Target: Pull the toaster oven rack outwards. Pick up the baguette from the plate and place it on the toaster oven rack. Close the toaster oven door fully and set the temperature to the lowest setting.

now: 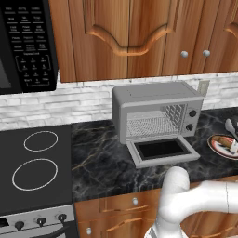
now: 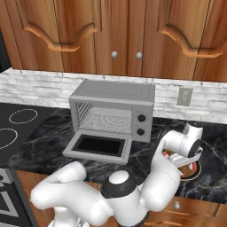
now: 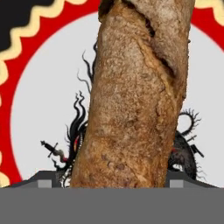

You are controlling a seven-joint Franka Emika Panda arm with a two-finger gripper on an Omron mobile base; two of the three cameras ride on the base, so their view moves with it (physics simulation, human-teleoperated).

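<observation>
The light-grey toaster oven [image 1: 158,100] [image 2: 113,95] stands on the dark counter with its door [image 1: 162,149] [image 2: 97,146] folded down flat. The wire rack [image 1: 148,123] [image 2: 106,119] lies in the cavity. To the oven's right sits the plate [image 1: 218,146] [image 3: 39,113] with the baguette [image 1: 226,141] [image 3: 131,100] across it. My gripper [image 1: 234,145] [image 3: 111,181] points down over the plate, open. Its two fingertips stand low on either side of the baguette's near end. In the right base view the hand [image 2: 190,148] covers most of the plate.
A black microwave [image 1: 28,42] hangs at the upper left above a black cooktop [image 1: 35,162]. Wooden cabinets run above the brick backsplash, and a wall outlet [image 2: 184,96] sits right of the oven. Bare marble counter [image 1: 97,158] lies left of the oven door.
</observation>
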